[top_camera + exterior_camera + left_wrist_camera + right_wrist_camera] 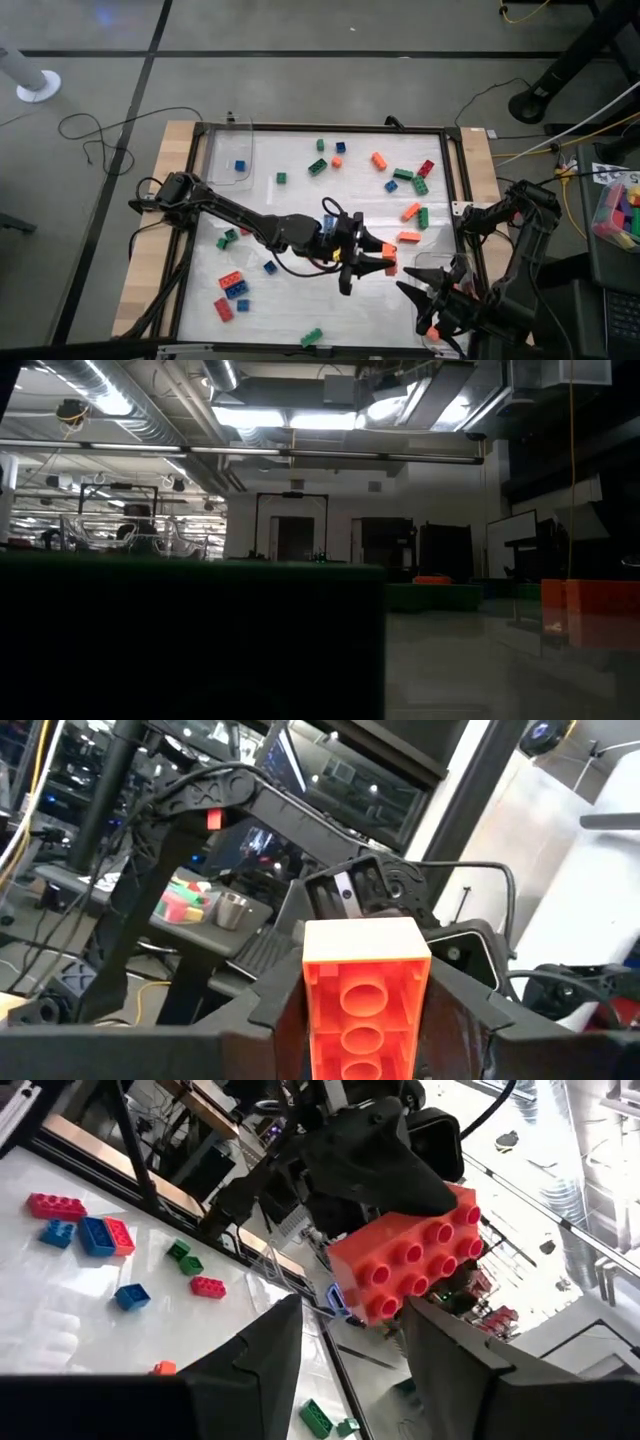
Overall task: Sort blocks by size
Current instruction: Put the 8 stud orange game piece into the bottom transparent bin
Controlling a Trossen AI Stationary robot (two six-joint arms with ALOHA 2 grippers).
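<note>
Orange, long and studded, the brick (pixel 365 1005) sits clamped between the fingers of my left gripper (pixel 372 262), lifted above the white table (pixel 300 210) right of its middle. My right gripper (pixel 432 305) waits at the near right corner, its fingers parted with nothing between them, pointing at that brick. Other blocks (pixel 232 285) lie scattered across the table, red, blue, green and orange.
</note>
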